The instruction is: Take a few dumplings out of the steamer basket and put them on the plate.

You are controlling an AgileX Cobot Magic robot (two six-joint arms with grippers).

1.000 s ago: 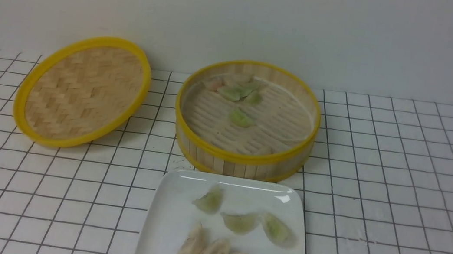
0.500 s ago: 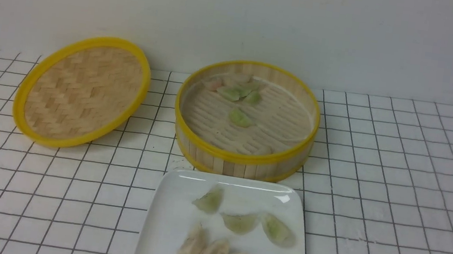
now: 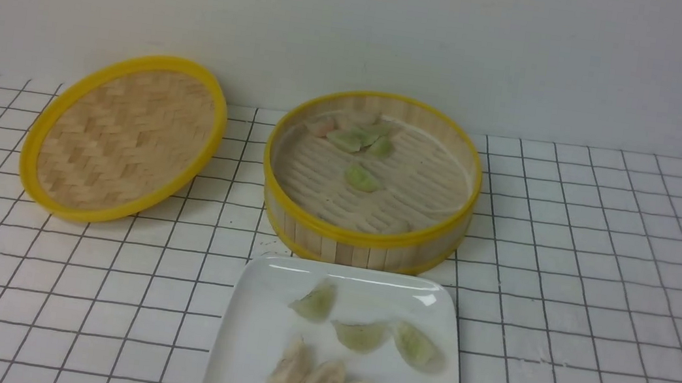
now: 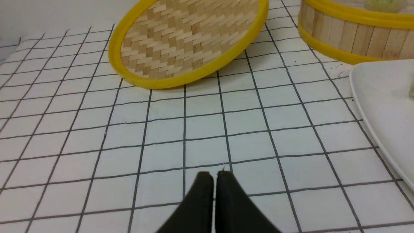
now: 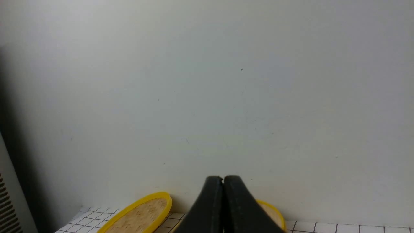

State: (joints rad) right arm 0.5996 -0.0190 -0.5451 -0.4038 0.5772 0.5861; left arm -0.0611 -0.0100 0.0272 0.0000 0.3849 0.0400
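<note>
just changed: left gripper (image 4: 215, 176) is sinking toward the bottom-left corner of the front view, basically dropping out of it
fingers: left and right gripper (image 5: 223, 181) are both sitting closed, gripping nothing
plate (image 3: 257, 325): holding six dumplings (image 3: 360, 336), three green, three beige, just in front of the basket
basket (image 3: 348, 235): keeping a small cluster plus a loner near the middle
so for the task: "a few" is looking covered, guessing the arm's parking
vs last frame: less gripper showing, food and lid (image 3: 130, 137) staying put
</note>
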